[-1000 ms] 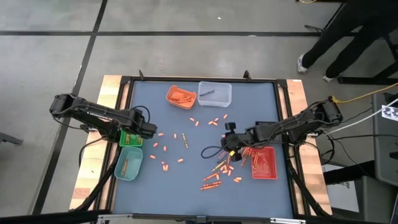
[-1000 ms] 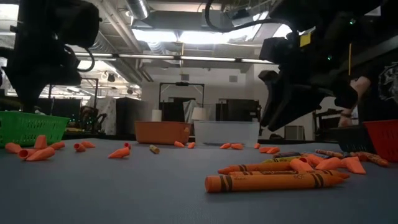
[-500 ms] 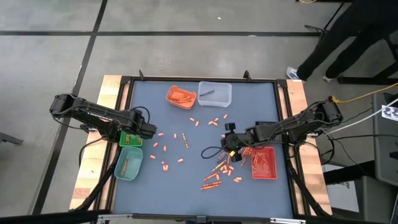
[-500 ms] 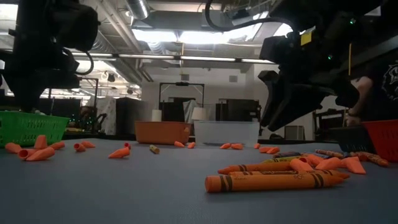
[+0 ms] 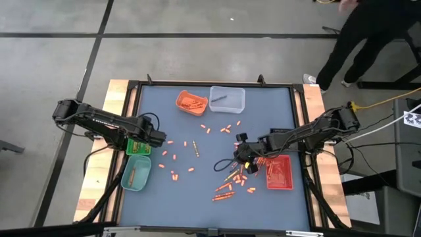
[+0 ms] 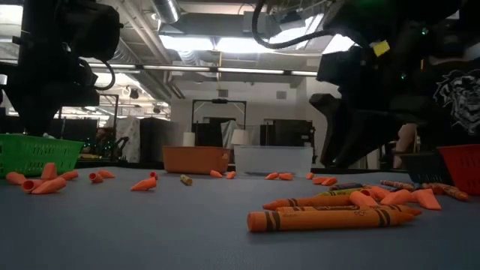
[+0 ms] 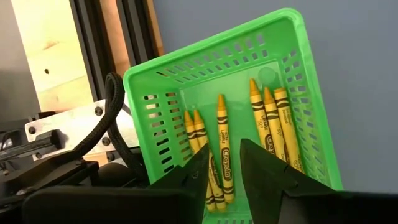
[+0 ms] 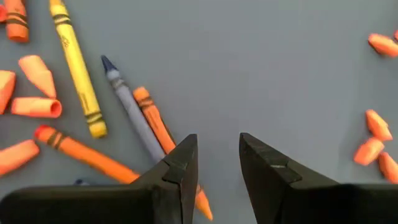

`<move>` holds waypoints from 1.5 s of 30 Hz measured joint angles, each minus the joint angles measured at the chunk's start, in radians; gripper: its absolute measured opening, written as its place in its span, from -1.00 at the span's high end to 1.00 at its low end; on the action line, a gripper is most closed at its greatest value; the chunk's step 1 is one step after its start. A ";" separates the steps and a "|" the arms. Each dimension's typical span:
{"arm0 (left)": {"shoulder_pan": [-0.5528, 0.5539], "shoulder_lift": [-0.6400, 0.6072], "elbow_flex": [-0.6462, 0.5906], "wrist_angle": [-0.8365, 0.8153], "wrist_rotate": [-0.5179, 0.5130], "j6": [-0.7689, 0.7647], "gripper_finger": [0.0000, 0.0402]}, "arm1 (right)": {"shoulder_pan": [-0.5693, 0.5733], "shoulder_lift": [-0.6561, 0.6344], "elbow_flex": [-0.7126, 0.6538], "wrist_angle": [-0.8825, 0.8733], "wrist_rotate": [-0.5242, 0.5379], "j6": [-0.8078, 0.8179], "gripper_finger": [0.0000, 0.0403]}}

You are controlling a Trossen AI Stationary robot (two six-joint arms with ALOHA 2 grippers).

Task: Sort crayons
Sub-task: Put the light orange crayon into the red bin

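Left gripper (image 5: pixel 160 139): you have it over the green basket (image 7: pixel 292 68) at the desk's left edge; fingers (image 7: pixel 264 163) a narrow gap apart, holding nothing.
Green basket: six yellow crayons (image 7: pixel 222 144) lie inside, three on each side (the left wrist view shows them best).
Teal tray (image 5: pixel 135 173): it sits just in front of the green basket; one orange stick (image 5: pixel 130 176) lies in it.
Orange tray (image 5: pixel 191 102): at the far edge of the desk (image 5: pixel 263 118), with several orange crayons in it; you cannot count them from above.
Clear tray (image 5: pixel 227 99): touching the orange tray's right side, with one dark crayon (image 5: pixel 218 98) inside.
Loose crayons (image 5: pixel 223 192): scattered over the middle of the desk, thickest near the right gripper; many short orange pencil-top erasers lie among them.
Right gripper (image 5: pixel 241 155): low over that cluster, fingers (image 8: pixel 180 168) slightly parted and empty; a blue-grey crayon (image 8: pixel 129 109), an orange crayon (image 8: pixel 155 121) and a yellow crayon (image 8: pixel 78 78) lie just ahead of them.
Red tray (image 5: pixel 279 172): right of the gripper, with several crayons inside (number unclear).
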 joint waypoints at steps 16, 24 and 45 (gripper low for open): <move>0.000 0.000 0.000 0.002 -0.008 0.000 0.62 | 0.000 0.020 0.000 -0.045 -0.041 -0.027 0.42; 0.000 0.000 0.000 0.002 -0.010 -0.001 0.62 | 0.000 0.020 0.000 -0.052 -0.042 -0.042 0.42; 0.000 0.000 0.000 0.002 -0.010 -0.002 0.62 | 0.000 0.020 0.000 -0.088 -0.015 -0.102 0.42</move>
